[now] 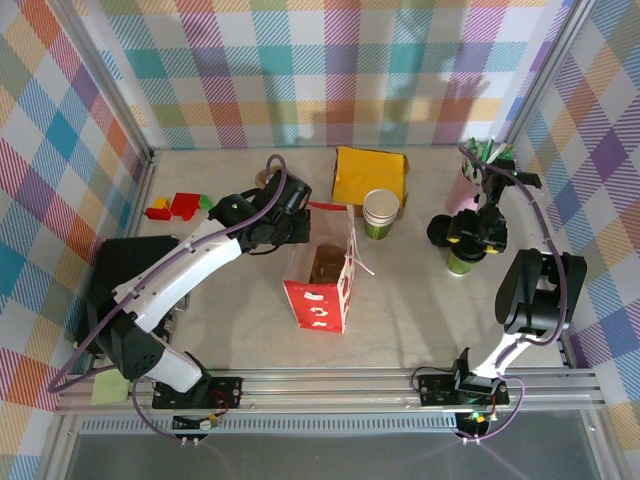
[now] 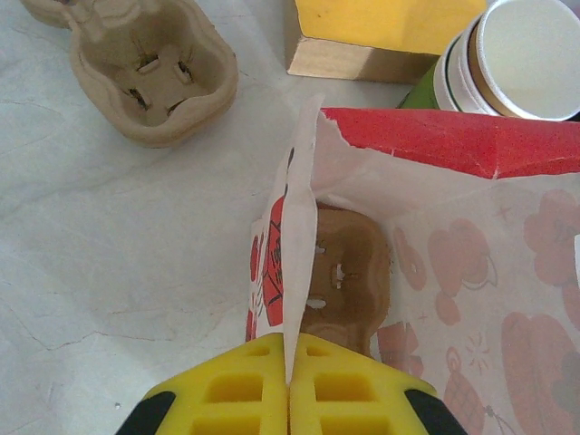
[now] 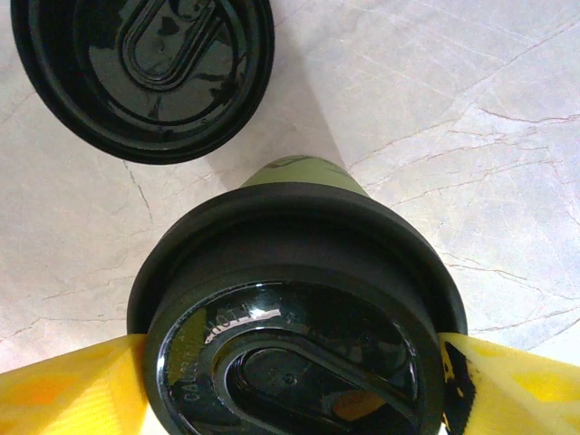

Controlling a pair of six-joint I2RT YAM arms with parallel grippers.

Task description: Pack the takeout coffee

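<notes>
- Pinching the white paper edge of the red-and-white bag (image 2: 471,263), the left hand (image 2: 290,353) is clenched. Its two yellow fingers (image 2: 236,399) press together with only the sheet of paper between them.
- That bag stands open-topped in the middle of the top view, and a brown pulp cup carrier (image 2: 349,272) lies at its bottom.
- A second carrier (image 2: 149,68) of the same pulp sits on the table (image 2: 109,254) at the upper left of the left wrist view, apart from the bag.
- At the right of the top view, the takeout coffee (image 1: 461,263) stands upright on the table, well apart from the bag, with its green body below and its black lid on.
- Over it from above sits the right hand (image 1: 467,238). In the right wrist view a yellow finger (image 3: 68,390) meets each side of the lid's rim, so this hand is grasping the cup at the lid, jaws set wide.
- A loose black lid (image 3: 145,72) lies flat on the table near the cup, at the upper left of the right wrist view, not touching it.
- A stack of green-and-white cups (image 1: 380,213) stands just up and right of the bag, in front of a yellow box (image 1: 370,172).
- A pink cup (image 1: 468,178) holding sticks stands at the upper right, beyond the right hand.
- Red, yellow and green blocks (image 1: 178,207) lie at the left of the top view.
</notes>
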